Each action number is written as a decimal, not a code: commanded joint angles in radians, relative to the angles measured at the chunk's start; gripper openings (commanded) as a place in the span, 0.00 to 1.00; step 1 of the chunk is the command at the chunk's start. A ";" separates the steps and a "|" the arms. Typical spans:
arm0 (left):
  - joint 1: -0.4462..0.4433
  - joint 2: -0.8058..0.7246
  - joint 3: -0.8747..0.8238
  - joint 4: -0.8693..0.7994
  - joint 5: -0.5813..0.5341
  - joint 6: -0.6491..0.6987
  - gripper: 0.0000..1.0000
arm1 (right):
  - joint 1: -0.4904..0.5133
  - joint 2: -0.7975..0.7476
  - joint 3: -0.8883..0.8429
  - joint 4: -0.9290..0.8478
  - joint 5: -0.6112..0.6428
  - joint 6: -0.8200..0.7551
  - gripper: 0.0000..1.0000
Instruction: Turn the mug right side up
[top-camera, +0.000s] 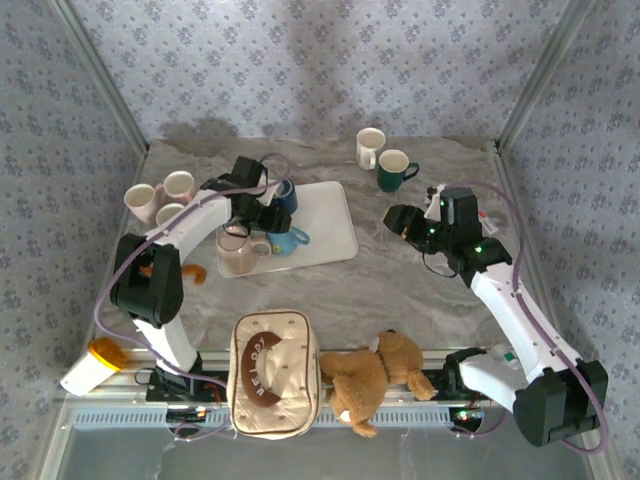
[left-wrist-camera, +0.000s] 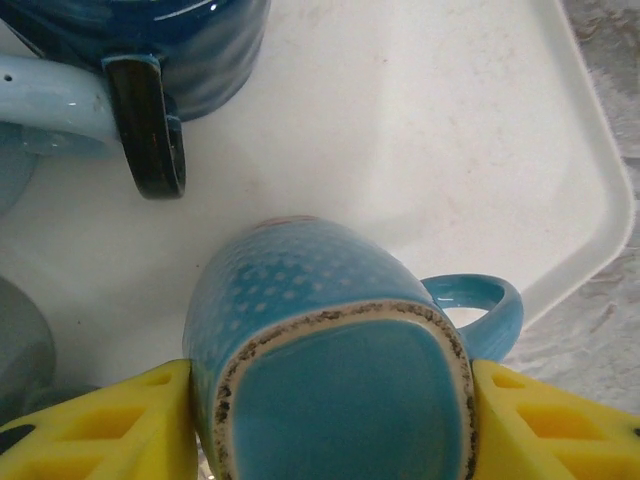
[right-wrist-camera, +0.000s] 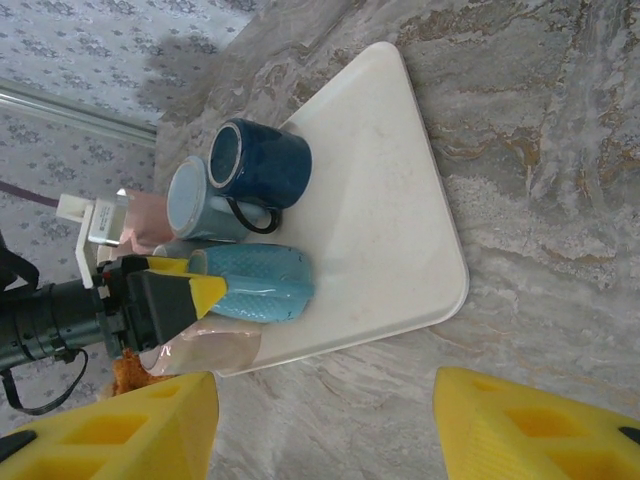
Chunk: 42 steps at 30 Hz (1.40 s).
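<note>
The light-blue dotted ceramic mug stands mouth-down at the near left corner of the tray. Its unglazed base ring faces up at the wrist camera, which is probably why it is taken from above.

The grey marble-patterned tabletop lies bare between the tray and the right arm. On the white rectangular plastic tray the right half is free. That is the best room for swinging the mug over, I judge.

Crowding comes from the left and behind. A dark-blue glazed mug stands mouth-down just beyond, its handle hanging towards the light-blue one, with a grey-blue mug beside it. A pale pink mug sits near the tray's left edge. The light-blue mug's handle points towards the tray's free right half, but a lift should come before any turn.

The left gripper has its yellow fingers pressed on either side of the base. The right gripper hovers over the table with its fingers apart and holding nothing.
</note>
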 joint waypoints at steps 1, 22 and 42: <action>-0.006 -0.128 0.007 0.007 0.077 -0.061 0.52 | -0.006 -0.025 -0.011 0.038 -0.029 0.008 0.61; 0.028 -0.541 -0.071 0.201 0.252 -0.431 0.50 | -0.007 -0.116 -0.015 0.113 -0.105 0.097 0.61; 0.124 -0.677 -0.207 0.419 0.402 -0.775 0.52 | 0.001 -0.061 0.056 0.227 -0.306 0.066 0.61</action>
